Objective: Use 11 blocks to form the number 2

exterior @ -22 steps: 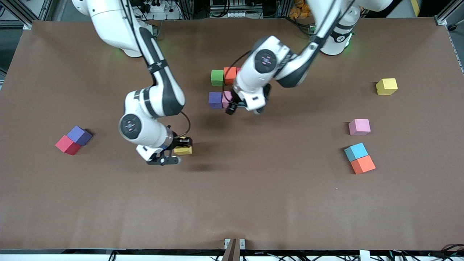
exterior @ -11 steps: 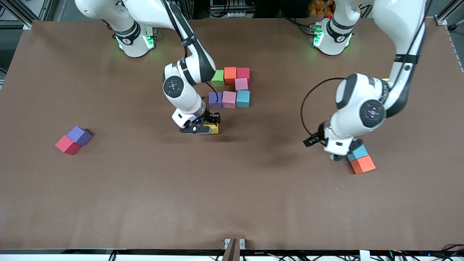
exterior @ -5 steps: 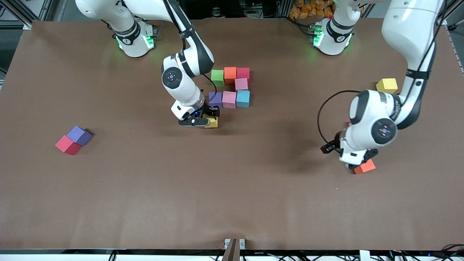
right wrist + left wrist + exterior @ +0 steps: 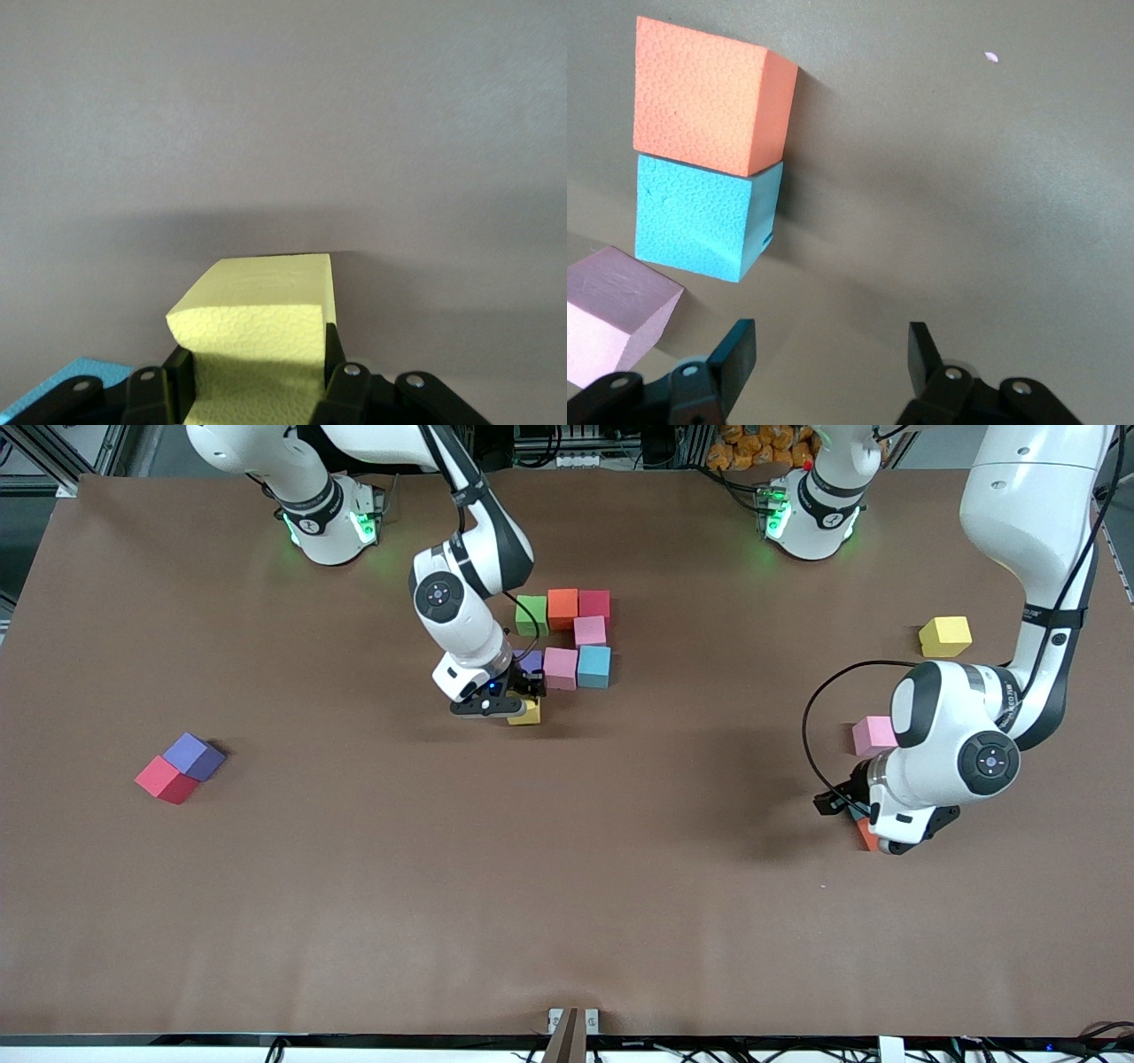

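My right gripper (image 4: 516, 707) is shut on a yellow block (image 4: 527, 713) and holds it just above the table beside the purple block (image 4: 531, 660) of the cluster. In the right wrist view the yellow block (image 4: 257, 332) sits between the fingers of the right gripper (image 4: 257, 376). The cluster also holds green (image 4: 532, 615), orange (image 4: 563, 608), red (image 4: 594, 605), pink (image 4: 589, 631), light blue (image 4: 594, 666) and pink (image 4: 560, 668) blocks. My left gripper (image 4: 861, 822) is open over an orange (image 4: 709, 106) and light blue (image 4: 704, 217) pair; its fingers (image 4: 737, 352) stand beside them, empty.
A loose pink block (image 4: 873, 735) and a yellow block (image 4: 944, 636) lie near the left arm's end. A red block (image 4: 164, 779) and a purple block (image 4: 193, 755) touch each other near the right arm's end. The pink block also shows in the left wrist view (image 4: 616, 314).
My right gripper carried the yellow block from mid-table up to the cluster. My left gripper left the cluster, swung to the orange and light blue pair and now hides most of it.
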{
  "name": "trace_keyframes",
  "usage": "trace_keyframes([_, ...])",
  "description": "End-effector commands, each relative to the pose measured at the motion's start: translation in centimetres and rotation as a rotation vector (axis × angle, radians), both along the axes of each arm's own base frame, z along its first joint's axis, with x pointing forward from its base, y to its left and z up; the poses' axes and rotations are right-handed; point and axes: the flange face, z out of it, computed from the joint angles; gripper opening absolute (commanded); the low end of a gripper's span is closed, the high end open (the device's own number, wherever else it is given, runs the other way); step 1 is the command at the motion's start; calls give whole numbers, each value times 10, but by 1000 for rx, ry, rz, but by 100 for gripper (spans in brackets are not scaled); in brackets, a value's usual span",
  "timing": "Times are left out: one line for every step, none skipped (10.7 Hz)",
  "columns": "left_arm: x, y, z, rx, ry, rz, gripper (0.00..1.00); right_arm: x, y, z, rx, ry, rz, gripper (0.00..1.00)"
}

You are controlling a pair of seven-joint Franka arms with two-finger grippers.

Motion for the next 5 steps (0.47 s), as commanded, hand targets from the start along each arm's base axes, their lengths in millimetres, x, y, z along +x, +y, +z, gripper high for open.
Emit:
trace_keyframes([8, 10, -1, 2, -3, -44, 78, -8, 0, 2, 13, 2, -25, 0])
trace_keyframes([10, 25, -2, -7, -3, -45, 78, -9, 0, 0, 9, 4, -24, 0])
trace_keyframes([15, 32, 1, -15, -16, -40, 79, -10, -1, -3, 5, 2, -23, 0])
trace_keyframes([21, 38, 5, -21, -30, -23, 80, -11, -4, -6, -1, -3, -28, 0])
trace_keyframes([29, 43, 6, -51, -41, 3, 81, -10, -6, -10, -5, -14, -33, 0])
